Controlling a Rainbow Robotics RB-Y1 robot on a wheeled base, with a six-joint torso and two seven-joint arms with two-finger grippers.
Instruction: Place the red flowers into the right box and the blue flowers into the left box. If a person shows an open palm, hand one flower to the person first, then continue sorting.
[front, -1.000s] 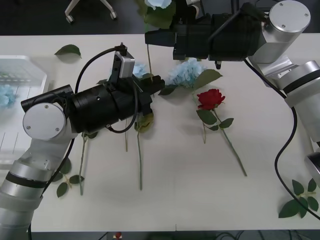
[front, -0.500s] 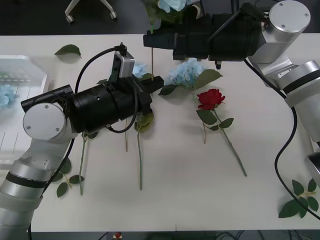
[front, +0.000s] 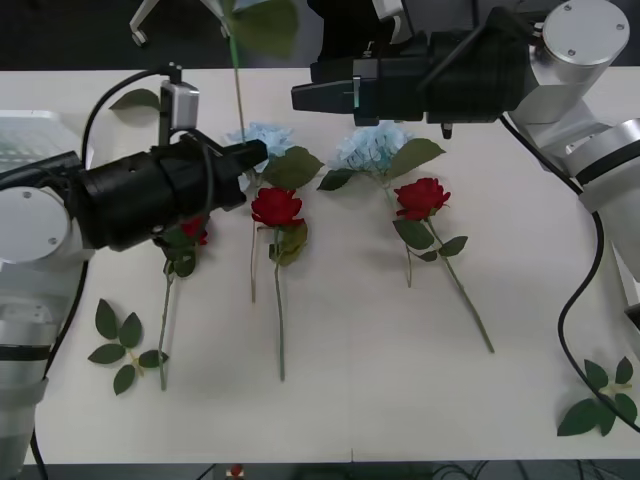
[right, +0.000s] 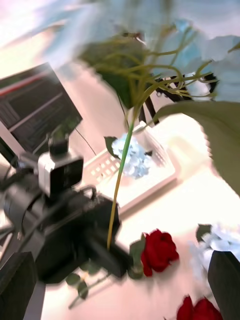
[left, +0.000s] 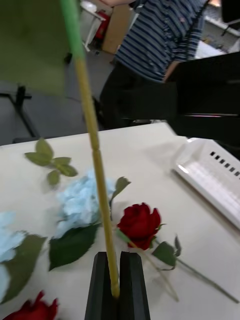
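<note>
Blue-flower delivery, judging by the task: heading for the left box (front: 30, 130) at the frame's left edge; hanging the right gripper (front: 300, 97) wide open, empty, upper centre; clamping the blue flower (right: 220, 50) by its upright stem (left: 95, 150), low end pinched tight in the left gripper (front: 262, 150).

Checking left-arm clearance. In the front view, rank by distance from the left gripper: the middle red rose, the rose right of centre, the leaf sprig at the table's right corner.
From the left gripper, shut on a flower stem:
1. Middle red rose, just below the fingertips.
2. Rose right of centre, further right across the table.
3. Leaf sprig, near right corner, farthest.
</note>
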